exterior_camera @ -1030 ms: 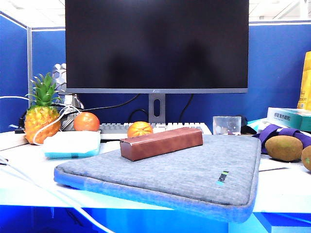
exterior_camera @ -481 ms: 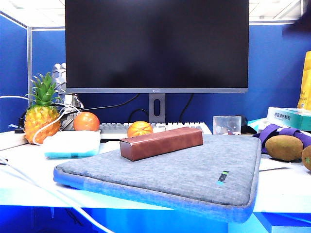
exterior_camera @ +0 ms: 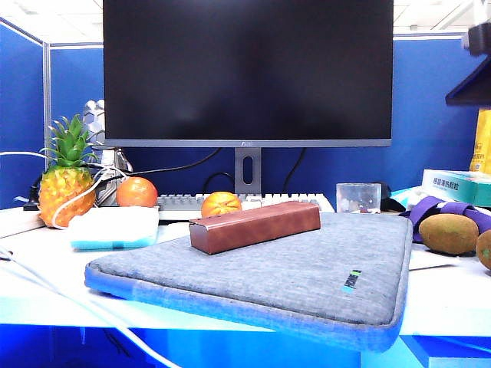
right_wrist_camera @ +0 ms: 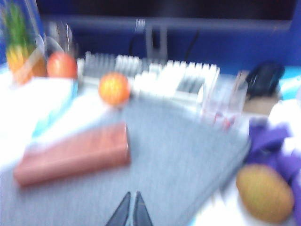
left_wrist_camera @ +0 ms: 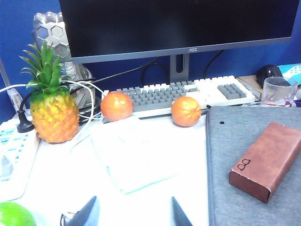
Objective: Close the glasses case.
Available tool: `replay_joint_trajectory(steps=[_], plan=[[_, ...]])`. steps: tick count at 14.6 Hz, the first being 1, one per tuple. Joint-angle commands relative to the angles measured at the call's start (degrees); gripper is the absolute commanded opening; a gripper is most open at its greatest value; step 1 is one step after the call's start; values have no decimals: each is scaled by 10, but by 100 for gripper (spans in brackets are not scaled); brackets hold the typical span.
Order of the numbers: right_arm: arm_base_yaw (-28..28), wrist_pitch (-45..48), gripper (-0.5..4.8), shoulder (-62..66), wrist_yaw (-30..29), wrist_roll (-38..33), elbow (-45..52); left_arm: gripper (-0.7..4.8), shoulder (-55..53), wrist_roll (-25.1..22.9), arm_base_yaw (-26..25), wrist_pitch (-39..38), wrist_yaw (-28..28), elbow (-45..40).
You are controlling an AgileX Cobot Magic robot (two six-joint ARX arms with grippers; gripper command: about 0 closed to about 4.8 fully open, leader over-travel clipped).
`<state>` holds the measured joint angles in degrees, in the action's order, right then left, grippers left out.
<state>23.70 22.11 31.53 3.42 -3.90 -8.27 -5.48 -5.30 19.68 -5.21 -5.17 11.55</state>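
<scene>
Reddish-brown glasses case [exterior_camera: 255, 225] shut, left gripper [left_wrist_camera: 133, 213] fingers parted, right gripper [right_wrist_camera: 129, 210] fingers together.

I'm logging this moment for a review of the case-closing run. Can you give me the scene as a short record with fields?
case: glasses case, flap down, looks closed
resting on: grey laptop sleeve
nearest fruit: orange behind the case, by the keyboard
left gripper: away from the case, over the white desk; fingers look apart, holding nothing
right gripper: shut, empty, above the sleeve; view blurred
contact with case: none
</scene>
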Motion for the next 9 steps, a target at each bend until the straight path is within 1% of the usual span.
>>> replay_joint_trajectory(steps=[1, 2, 3, 5, 6, 7, 8, 9], plan=[[0, 192, -7, -10, 72, -3, 17, 201, 3, -5, 0, 37, -2, 1], [0, 181, -7, -22, 74, 27, 18, 201, 8, -12, 0, 59, -2, 1], [0, 148, -7, -31, 68, 46, 18, 201, 17, -21, 0, 79, -2, 1], [0, 76, -6, -32, 70, 41, 19, 201, 38, -33, 0, 63, -2, 0], [0, 53, -6, -32, 70, 32, 19, 201, 41, -33, 0, 56, -2, -8], [0, 47, -6, -33, 70, 9, 19, 201, 41, -24, 0, 56, -2, -18], [0, 46, -6, -33, 71, 3, 19, 201, 41, 30, 0, 44, 3, -19], [0, 46, -6, -33, 70, 3, 19, 206, 41, 53, 0, 35, 2, -19]])
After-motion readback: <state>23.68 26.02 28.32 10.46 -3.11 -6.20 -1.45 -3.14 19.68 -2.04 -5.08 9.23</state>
